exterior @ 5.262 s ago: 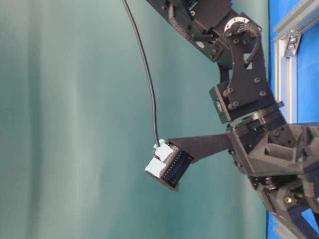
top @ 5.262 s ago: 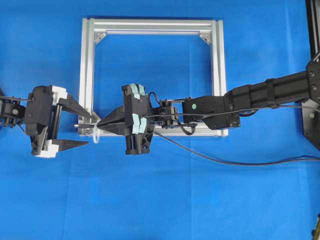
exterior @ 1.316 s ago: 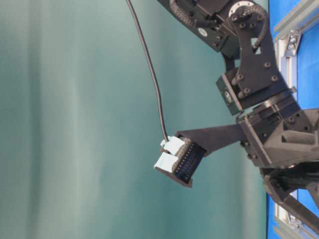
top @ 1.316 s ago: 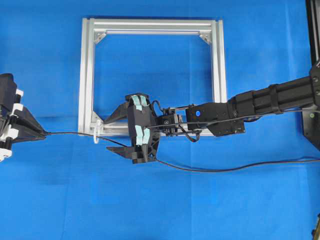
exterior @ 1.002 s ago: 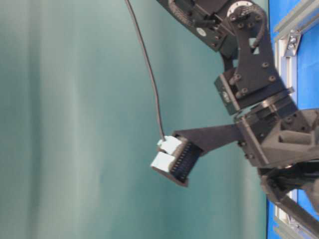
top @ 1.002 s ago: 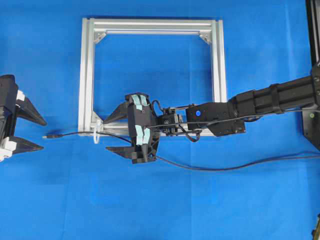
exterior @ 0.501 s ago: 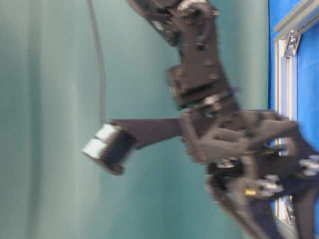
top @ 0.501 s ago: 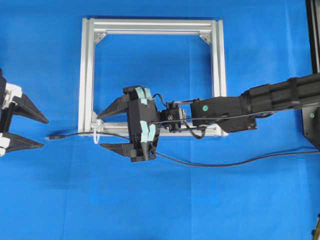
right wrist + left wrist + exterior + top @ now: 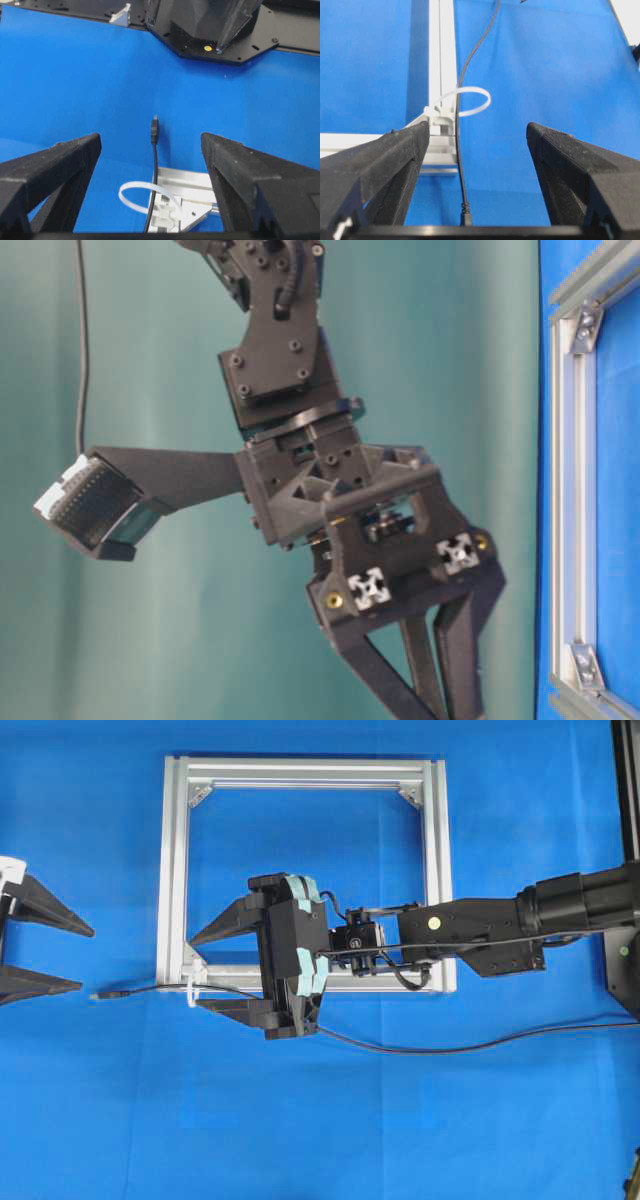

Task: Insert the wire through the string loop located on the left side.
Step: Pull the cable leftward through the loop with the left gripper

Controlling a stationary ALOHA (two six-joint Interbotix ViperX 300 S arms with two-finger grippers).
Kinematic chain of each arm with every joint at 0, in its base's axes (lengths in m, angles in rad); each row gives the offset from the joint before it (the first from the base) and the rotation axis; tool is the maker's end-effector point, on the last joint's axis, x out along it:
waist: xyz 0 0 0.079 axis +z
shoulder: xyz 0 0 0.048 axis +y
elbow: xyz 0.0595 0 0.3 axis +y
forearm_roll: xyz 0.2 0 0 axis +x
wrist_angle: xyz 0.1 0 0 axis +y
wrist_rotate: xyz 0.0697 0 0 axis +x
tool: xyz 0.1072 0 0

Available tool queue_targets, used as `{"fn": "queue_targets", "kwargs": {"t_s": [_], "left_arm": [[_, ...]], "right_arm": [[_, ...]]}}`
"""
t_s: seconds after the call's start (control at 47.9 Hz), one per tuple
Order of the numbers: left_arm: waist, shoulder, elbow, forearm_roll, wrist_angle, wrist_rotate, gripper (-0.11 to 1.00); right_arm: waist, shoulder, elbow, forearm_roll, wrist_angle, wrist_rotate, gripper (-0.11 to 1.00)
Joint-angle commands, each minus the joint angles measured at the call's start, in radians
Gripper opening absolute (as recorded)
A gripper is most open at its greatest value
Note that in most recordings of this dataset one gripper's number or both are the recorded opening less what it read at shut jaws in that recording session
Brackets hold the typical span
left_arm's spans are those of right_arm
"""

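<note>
Left tool (image 9: 82, 960) farther left, wire (image 9: 140, 989) plug just beyond, unheld.

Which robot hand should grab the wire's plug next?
Probably the left hand. The plug has poked out past the string loop toward it, and it is open. The right hand sits on the loop's other side.

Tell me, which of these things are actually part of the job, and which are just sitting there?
Part of the job:
- the wire, already passed through the loop
- the string loop, white, tied at the frame's corner
- the left gripper and right gripper, both open and holding nothing

Just there:
- the silver frame, which only carries the loop
- the blue table cover
</note>
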Motion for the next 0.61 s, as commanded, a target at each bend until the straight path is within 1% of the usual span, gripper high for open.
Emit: {"fn": "queue_targets", "kwargs": {"t_s": [0.0,0.585], "left_arm": [[0.006,0.009,-0.023,0.003,-0.005,0.003,0.72],[0.015,0.009,-0.021,0.003,-0.005,0.003,0.72]], "right_arm": [[0.003,-0.041,-0.011,-0.002,0.000,-0.002,0.95],[0.003,-0.041,-0.011,-0.002,0.000,-0.002,0.95]]}}
